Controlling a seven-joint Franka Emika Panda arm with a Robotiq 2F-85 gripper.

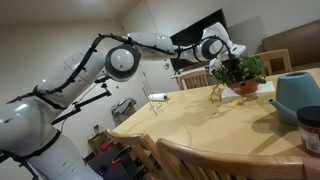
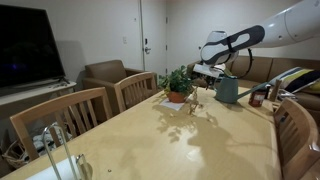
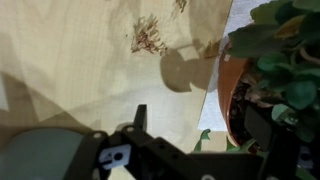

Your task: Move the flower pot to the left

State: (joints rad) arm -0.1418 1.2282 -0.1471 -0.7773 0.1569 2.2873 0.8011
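Fig.: desk scene, 3 views. Your arm (image 1: 122, 60) extends over the desk (image 1: 190, 128) w/ the jaws spread as wide as they go, holding nothing. The pot (image 1: 241, 87) stands upright on the desk near its far edge, its bushy plant (image 1: 238, 70) wider than the pot itself. In both exterior views the jaws hang just above and beside the plant; whether they touch the leaves can't be told. A teal container (image 1: 297, 95) sits on the desk near the pot (image 2: 178, 96) but apart from it, and in an exterior view the jaws show between plant and container (image 2: 227, 90). Wrist view: you look down on pale wood w/ a dry brown sprig (image 3: 148, 38); the pot's orange wall (image 3: 232, 90) and leaves (image 3: 290, 50) fill the picture's right side, the wall lying between the two jaws, nearer the right-hand one. Chairs (image 2: 135, 88) line the desk's edge beside the pot.
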